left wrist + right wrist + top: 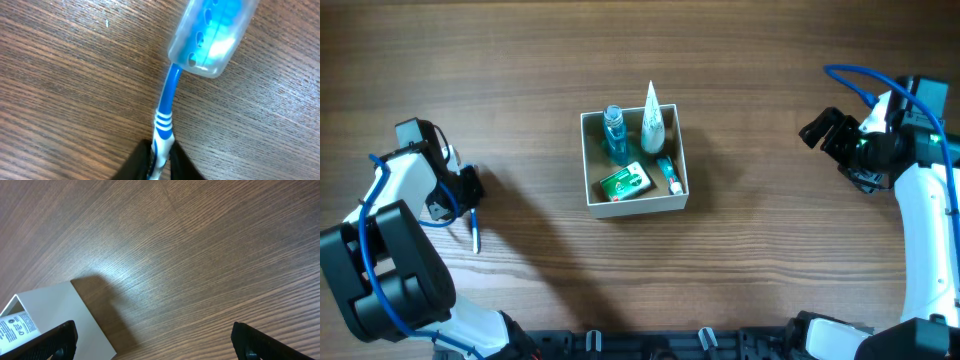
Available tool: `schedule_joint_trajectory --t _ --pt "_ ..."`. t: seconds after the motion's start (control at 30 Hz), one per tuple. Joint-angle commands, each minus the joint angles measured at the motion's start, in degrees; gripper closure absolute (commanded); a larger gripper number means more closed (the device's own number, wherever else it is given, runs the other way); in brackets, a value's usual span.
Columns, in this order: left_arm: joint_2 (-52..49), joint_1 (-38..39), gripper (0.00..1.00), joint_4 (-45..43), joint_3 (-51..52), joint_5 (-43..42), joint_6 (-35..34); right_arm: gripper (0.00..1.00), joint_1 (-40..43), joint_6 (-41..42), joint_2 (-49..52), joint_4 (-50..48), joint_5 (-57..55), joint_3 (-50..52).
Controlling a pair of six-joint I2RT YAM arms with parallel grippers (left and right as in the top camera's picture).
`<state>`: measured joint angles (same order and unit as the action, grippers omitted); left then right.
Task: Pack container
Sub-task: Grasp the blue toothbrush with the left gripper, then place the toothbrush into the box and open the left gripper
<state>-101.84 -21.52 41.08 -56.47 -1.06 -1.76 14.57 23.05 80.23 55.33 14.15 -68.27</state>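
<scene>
My left hand [160,162] pinches a capped blue toothbrush [166,100] at the left of the table [770,290]; my right hand [155,340] hangs wide open. Next I judge it needs carrying right to the container [638,208], mid-table.

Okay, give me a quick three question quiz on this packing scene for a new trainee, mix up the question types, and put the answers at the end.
1. True or false: the left gripper is shut on the handle of the toothbrush.
2. Pick one: the green packet lies A) inside the container; B) leaning against its outer wall; C) held up in the air.
3. Fill the gap: the right gripper holds nothing and its jaws stand ___.

Key: 1 true; 2 A; 3 open.
</scene>
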Motion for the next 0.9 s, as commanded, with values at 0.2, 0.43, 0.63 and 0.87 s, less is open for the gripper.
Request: schedule_joint_trajectory --t 0.2,0.43,0.63,0.87 --pt "-2.03 -0.07 0.96 0.74 0.15 -5.55 -0.28 0.00 0.13 -0.52 -0.72 0.48 0.76 0.09" --pt "6.91 2.80 0.96 8.96 -8.46 -6.23 -0.44 0.00 0.13 -0.50 -0.74 0.48 0.76 0.09" --pt "21.09 14.95 0.96 10.75 -14.10 -10.40 12.11 0.00 0.13 -0.55 -0.72 0.42 0.74 0.09" --pt "31.93 42.53 0.96 10.49 -14.10 -11.58 37.27 0.00 0.13 -0.52 -0.72 -0.35 0.76 0.09"
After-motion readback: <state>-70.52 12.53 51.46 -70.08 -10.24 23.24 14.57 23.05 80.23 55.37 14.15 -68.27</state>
